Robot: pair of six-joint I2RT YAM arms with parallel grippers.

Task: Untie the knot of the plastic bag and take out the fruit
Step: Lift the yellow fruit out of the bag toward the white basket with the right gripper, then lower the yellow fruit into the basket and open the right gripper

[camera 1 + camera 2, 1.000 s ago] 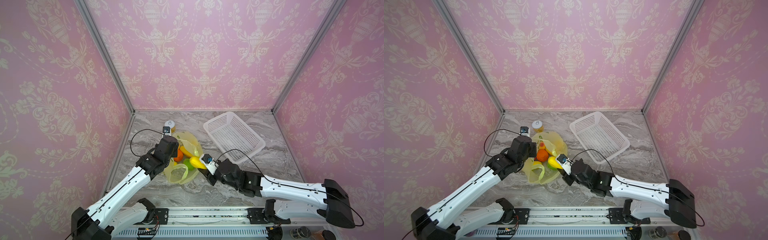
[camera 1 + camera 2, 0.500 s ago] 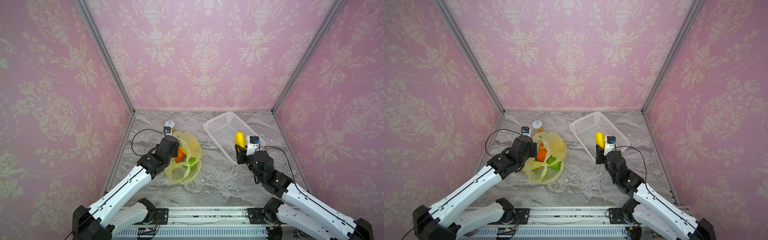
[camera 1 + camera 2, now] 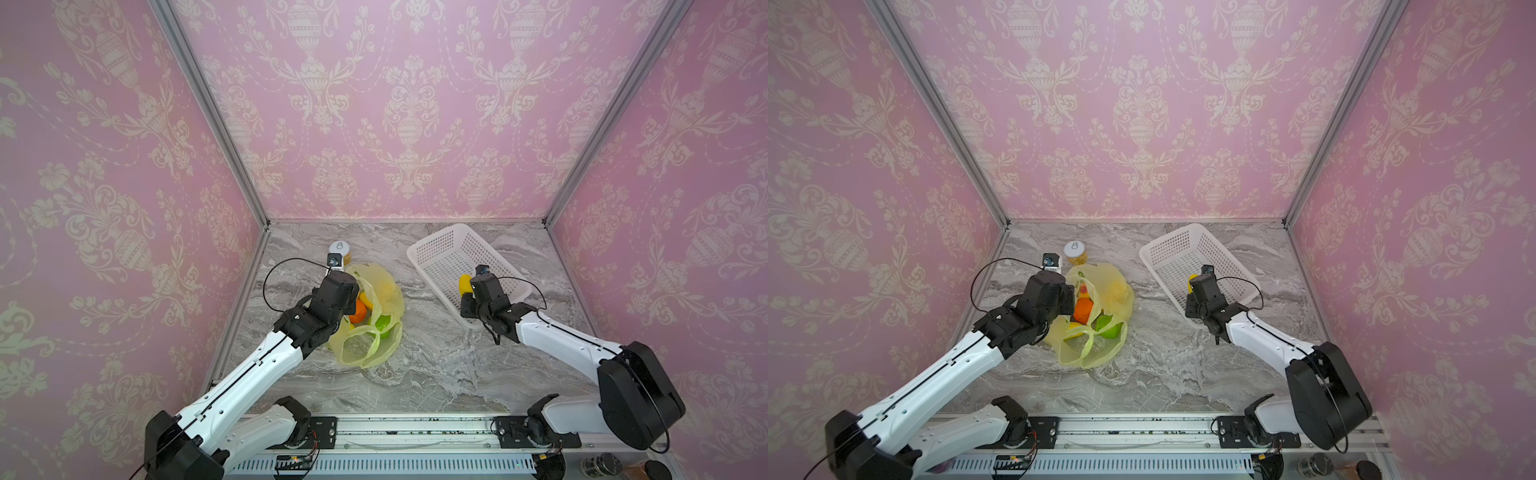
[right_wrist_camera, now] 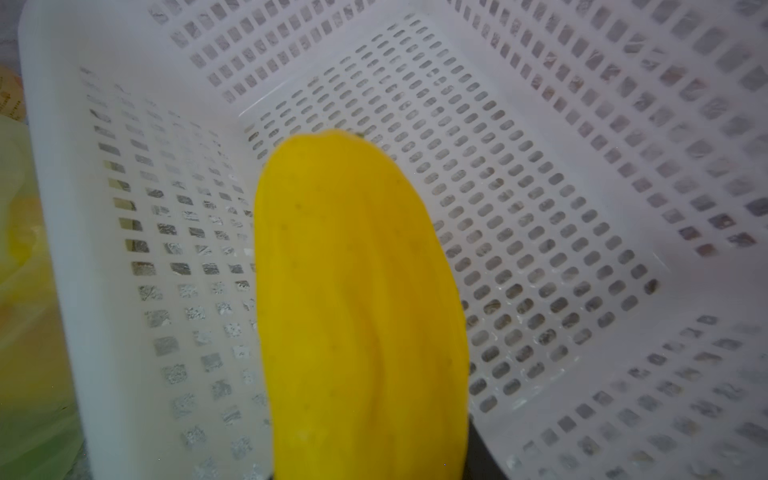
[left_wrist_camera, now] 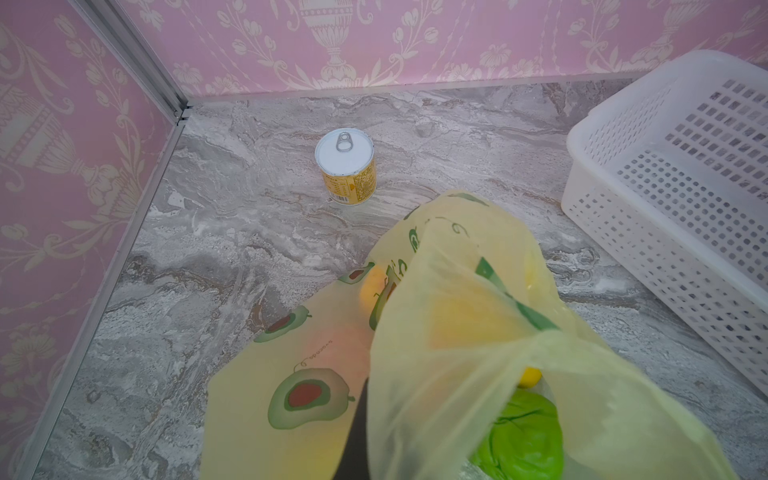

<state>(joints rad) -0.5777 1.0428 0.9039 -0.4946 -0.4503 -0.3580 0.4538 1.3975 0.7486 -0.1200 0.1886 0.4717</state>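
One yellow fruit (image 4: 361, 311) clamped in right end effector (image 3: 466, 291) over basket (image 3: 419, 249): lower inside before releasing; left end effector (image 5: 361, 440) closed, pinching plastic bag (image 3: 390, 291).

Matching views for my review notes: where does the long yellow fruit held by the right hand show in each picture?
Top view: long yellow fruit by the white basket's left wall.
Top view: same place, only partly showing.
Left wrist: not in it.
Right wrist: centre foreground.
Shared landmark: the white basket.
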